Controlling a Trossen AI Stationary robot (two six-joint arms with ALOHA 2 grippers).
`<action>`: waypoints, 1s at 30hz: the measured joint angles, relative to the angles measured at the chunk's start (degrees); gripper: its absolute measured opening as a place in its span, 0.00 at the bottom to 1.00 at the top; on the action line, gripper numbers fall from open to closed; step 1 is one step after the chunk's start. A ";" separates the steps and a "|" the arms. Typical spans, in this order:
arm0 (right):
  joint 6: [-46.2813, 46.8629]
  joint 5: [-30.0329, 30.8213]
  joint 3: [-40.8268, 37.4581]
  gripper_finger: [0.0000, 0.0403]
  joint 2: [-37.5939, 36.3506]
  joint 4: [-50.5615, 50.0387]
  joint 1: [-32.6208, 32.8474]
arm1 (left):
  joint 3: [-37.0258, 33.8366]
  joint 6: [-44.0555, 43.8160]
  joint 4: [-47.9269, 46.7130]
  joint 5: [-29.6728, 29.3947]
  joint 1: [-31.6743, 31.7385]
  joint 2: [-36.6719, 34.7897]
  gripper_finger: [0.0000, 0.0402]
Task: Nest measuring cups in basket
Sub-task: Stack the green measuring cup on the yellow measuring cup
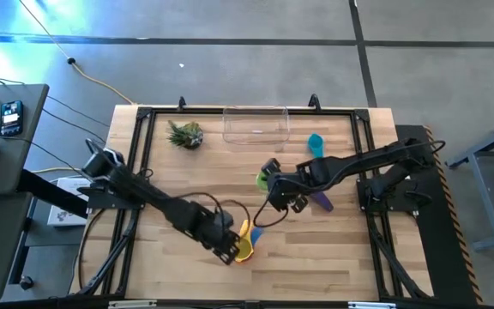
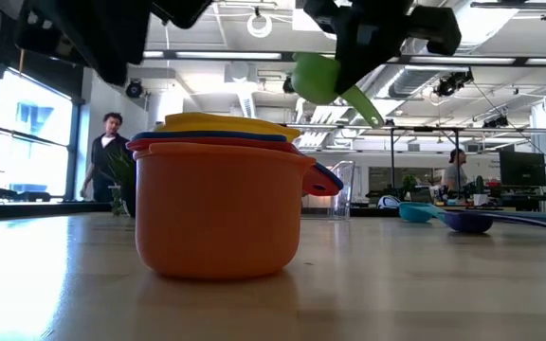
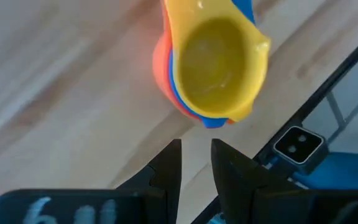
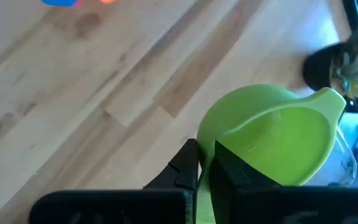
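Note:
A nested stack of cups (image 1: 243, 246), with orange outermost, then red, blue and yellow inside, stands by its base on the table near the front; it also shows in the low view (image 2: 218, 204) and the left wrist view (image 3: 213, 62). My left gripper (image 3: 196, 149) hovers just beside the stack (image 1: 230, 251), open by a narrow gap and empty. My right gripper (image 1: 274, 185) is shut on a green cup (image 4: 272, 134) in mid-table. A teal cup (image 1: 316, 143) and a purple cup (image 1: 322, 202) lie on the table. The clear basket (image 1: 256, 123) stands at the far edge. My right gripper pinches the green cup's handle (image 4: 204, 190) between its two fingers, close to the bowl. The cup is lifted clear of the table and tilted (image 2: 316, 76), its handle end (image 2: 368, 109) slanting down.
A small spiky green plant (image 1: 185, 135) stands left of the basket. A black frame (image 1: 140, 154) edges the table. People stand in the room behind (image 2: 110, 156).

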 joint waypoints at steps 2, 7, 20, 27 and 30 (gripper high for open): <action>0.04 -0.15 0.00 0.02 -0.29 0.23 -0.53 | -0.04 -0.02 1.52 0.26 -0.68 1.86 0.20; 0.13 -0.38 0.00 0.02 -0.65 0.93 -1.21 | -0.02 0.98 7.79 0.48 -2.12 5.47 0.20; 0.46 -0.59 0.00 0.02 -0.86 1.73 -1.21 | 0.02 1.55 12.14 3.36 -2.39 8.96 0.20; 1.07 -0.52 0.00 0.02 -0.89 1.74 -1.21 | 0.00 1.92 10.68 3.15 0.17 8.95 0.20; 1.79 -0.35 0.00 0.02 -0.89 1.75 -1.21 | 0.00 3.04 10.23 3.14 1.30 8.94 0.20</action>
